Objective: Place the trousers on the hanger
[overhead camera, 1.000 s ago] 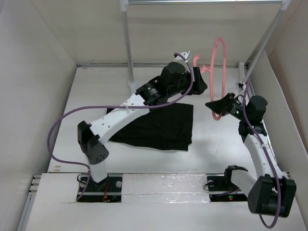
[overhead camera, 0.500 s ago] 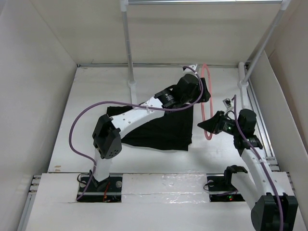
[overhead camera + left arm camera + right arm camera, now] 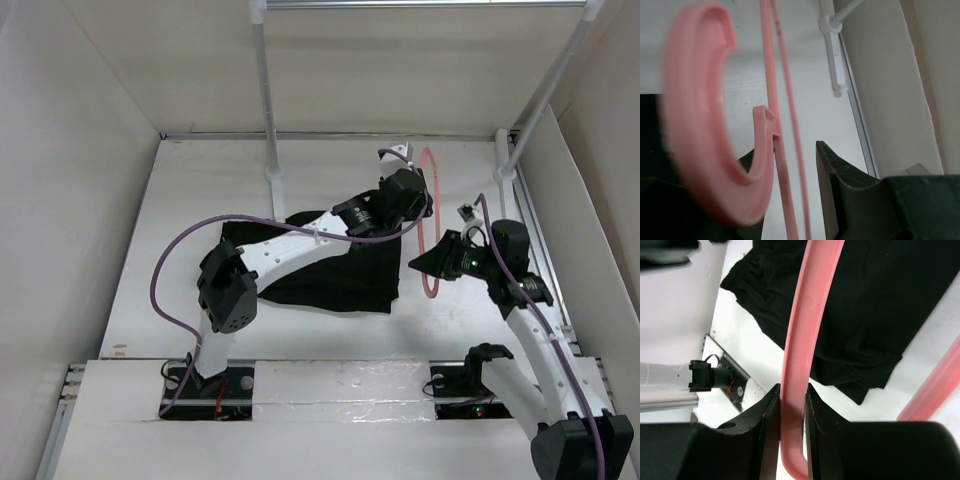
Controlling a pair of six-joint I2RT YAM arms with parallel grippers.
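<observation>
Clamped between closed right jaws: hanger [image 3: 799, 340], upright above counter [image 3: 200, 190], just right of trousers [image 3: 340, 270]. Straddling its long bars, parted with a gap on one side: left jaws. Spread flat mid-counter: trousers.

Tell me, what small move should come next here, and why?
Probably the left gripper should finish closing on the long bars of the thin pale-pink plastic hanger: the bars sit between its open jaws, while the right gripper clamps the hanger's loop.
</observation>
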